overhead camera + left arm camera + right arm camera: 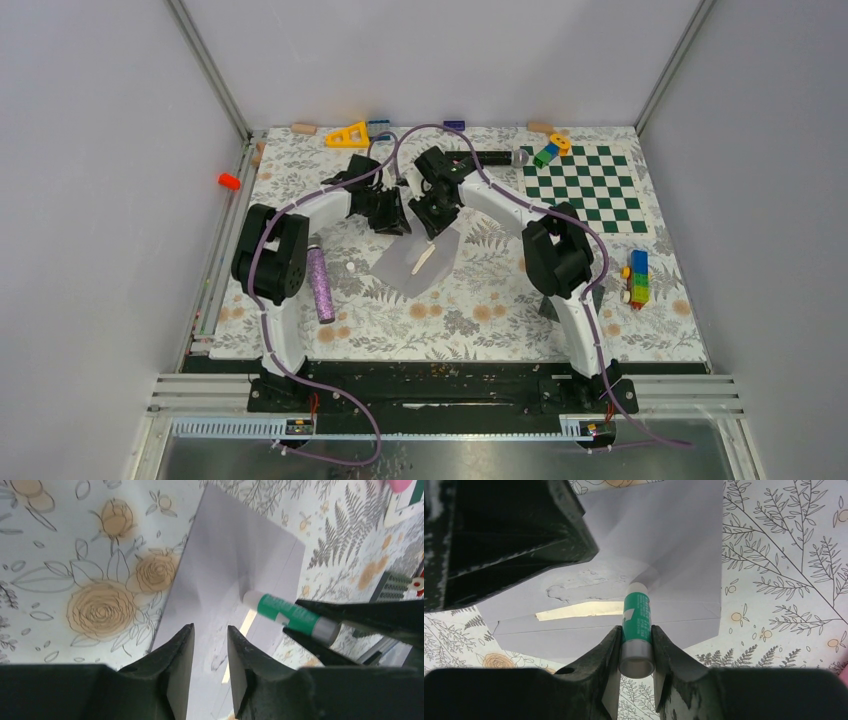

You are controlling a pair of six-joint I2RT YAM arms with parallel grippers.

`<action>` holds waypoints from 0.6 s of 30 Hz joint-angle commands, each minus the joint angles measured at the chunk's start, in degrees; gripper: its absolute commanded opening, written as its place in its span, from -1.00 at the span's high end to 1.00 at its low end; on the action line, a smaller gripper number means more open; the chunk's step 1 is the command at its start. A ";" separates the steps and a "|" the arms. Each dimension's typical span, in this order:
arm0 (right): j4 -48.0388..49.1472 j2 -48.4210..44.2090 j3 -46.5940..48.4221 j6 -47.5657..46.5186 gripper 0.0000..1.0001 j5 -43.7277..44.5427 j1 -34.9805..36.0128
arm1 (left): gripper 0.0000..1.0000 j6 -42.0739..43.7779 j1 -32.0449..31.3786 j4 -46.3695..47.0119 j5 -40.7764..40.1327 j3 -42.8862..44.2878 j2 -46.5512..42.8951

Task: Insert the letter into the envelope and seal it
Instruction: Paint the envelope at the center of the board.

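- Envelope [405, 272] sits in the middle of the floral table [480, 325], flat and skewed, light grey against the printed flowers.
- Letter [574, 612] is inside the envelope. Only a thin tan strip of it shows through the slit at the envelope's mouth.
- Right claw [636, 628] is clamped on a green-and-white glue stick [637, 615]. Its fingers press both sides of the barrel, and the stick's silver end points back towards the wrist.
- White tip of the stick is down on the envelope, just past the tan strip, and looks to be on the paper.
- Smear [574, 586], blotchy and wet-looking, lies on the envelope just beside the tip, between it and the left claw.
- Left claw [210, 629] hangs over the envelope's edge, on the side away from the glue stick. Its jaws are parted only a little and nothing is pinched between them; grey paper shows through the gap.
- From above, both claws crowd the envelope's far end, side by side and close together.
- Pink glittery cylinder [319, 285] lies on the table to the envelope's left, well apart from it.
- Green-and-white checkerboard [590, 190] lies beyond the envelope to its right, and a stack of coloured blocks [636, 278] stands further right of the envelope, well apart.
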 commanded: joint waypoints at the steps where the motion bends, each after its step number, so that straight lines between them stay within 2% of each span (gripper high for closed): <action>1: -1.96 -1.34 2.23 -0.20 1.00 2.73 -0.32 | 0.36 4.06 -0.25 -3.96 3.40 0.88 -0.65; 7: -2.12 -1.09 2.10 -0.77 1.00 3.21 -0.53 | 0.06 5.48 0.64 -2.05 -0.39 -3.11 -2.88; 9: -2.67 -0.84 2.60 -0.89 1.00 3.38 -0.63 | -0.07 5.42 0.68 -1.24 0.19 -3.91 -3.45; 11: -3.23 -0.74 3.08 -0.93 1.00 3.72 -0.74 | -0.10 5.14 0.64 -0.36 2.36 -4.18 -3.35; 15: -3.28 -0.88 3.25 -0.73 1.00 3.52 -0.93 | 0.05 4.63 0.57 -0.56 5.48 -4.13 -2.42; 18: -3.27 -0.76 3.42 -0.42 1.00 2.80 -0.90 | 0.33 4.09 0.55 -0.56 5.16 -4.54 -1.31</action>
